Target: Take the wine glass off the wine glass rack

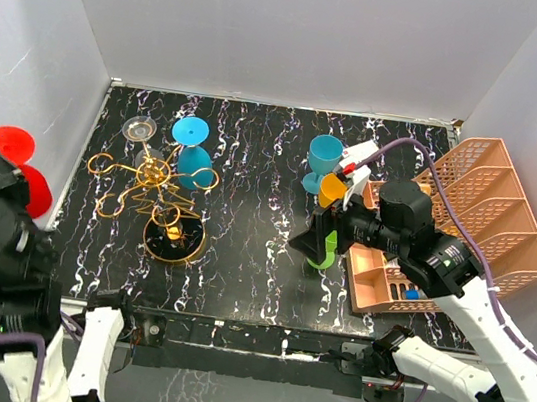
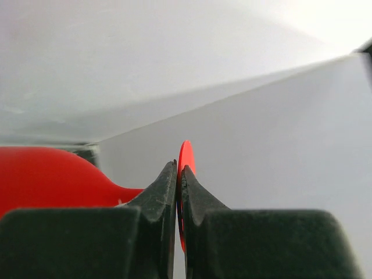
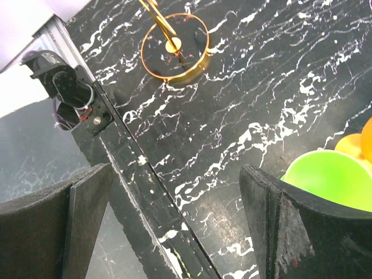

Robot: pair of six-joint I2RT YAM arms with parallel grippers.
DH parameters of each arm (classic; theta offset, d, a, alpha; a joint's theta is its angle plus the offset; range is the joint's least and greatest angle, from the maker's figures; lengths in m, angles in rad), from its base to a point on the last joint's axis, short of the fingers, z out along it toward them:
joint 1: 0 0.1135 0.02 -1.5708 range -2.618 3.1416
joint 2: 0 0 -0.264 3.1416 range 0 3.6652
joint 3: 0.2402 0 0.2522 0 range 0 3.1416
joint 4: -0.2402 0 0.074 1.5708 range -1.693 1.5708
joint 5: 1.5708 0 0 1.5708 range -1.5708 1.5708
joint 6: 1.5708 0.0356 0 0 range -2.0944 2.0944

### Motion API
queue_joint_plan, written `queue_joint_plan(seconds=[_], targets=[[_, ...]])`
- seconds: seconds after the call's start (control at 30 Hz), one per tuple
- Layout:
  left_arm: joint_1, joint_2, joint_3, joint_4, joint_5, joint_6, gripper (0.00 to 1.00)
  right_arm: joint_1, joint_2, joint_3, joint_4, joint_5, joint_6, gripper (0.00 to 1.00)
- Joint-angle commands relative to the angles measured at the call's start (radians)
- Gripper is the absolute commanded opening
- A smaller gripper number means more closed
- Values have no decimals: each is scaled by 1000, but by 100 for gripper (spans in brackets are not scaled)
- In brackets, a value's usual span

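The gold wire wine glass rack [image 1: 154, 187] stands at the table's left on its round dark base [image 3: 174, 46]. A clear wine glass [image 1: 140, 127] and a light blue one [image 1: 191, 139] hang on its far arms. My left gripper [image 2: 179, 165] is raised off the table's left edge, shut on the thin foot of a red wine glass [image 2: 186, 156]; the glass's red bowl [image 2: 46, 180] lies to the left in the left wrist view. In the top view that red wine glass [image 1: 9, 144] sits beside the left gripper [image 1: 11, 175]. My right gripper [image 3: 175, 168] is open and empty above the middle of the table.
A green glass [image 3: 325, 174] stands just outside my right finger, with an orange glass [image 1: 332, 188] and a teal glass [image 1: 323, 157] behind it. The peach mesh organiser [image 1: 490, 209] fills the right side. Grey walls enclose the table.
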Motion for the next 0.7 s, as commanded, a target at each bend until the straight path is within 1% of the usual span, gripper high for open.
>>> queue_joint_plan(seconds=[0.0, 0.07, 0.13, 0.2, 0.23, 0.33, 0.4, 0.47, 0.53, 0.67], targets=[[1, -58, -20, 383, 257, 226, 0, -1, -18, -15, 153, -51, 33, 99], [1, -54, -8, 486, 402, 285, 0, -2, -26, -39, 205, -80, 64, 99], [1, -28, 27, 555, 554, 305, 0, -2, -39, -73, 284, -110, 108, 99], [-1, 4, 52, 626, 714, 283, 0, -1, -60, -118, 375, -141, 157, 99], [-2, 18, 45, 674, 793, 247, 0, -2, -71, -140, 424, -156, 187, 99], [-18, 60, -30, 910, 1001, 40, 0, -1, -99, -205, 582, -186, 276, 99], [-32, 111, -71, 1064, 1137, -87, 0, -1, -112, -230, 659, -186, 313, 99], [-45, 159, -90, 1185, 1238, -200, 0, -1, -122, -236, 717, -166, 342, 99], [-58, 198, -107, 1296, 1311, -313, 0, -1, -125, -239, 760, -119, 380, 99], [-76, 237, -186, 1538, 1371, -538, 0, -1, -110, -254, 830, 50, 512, 100]])
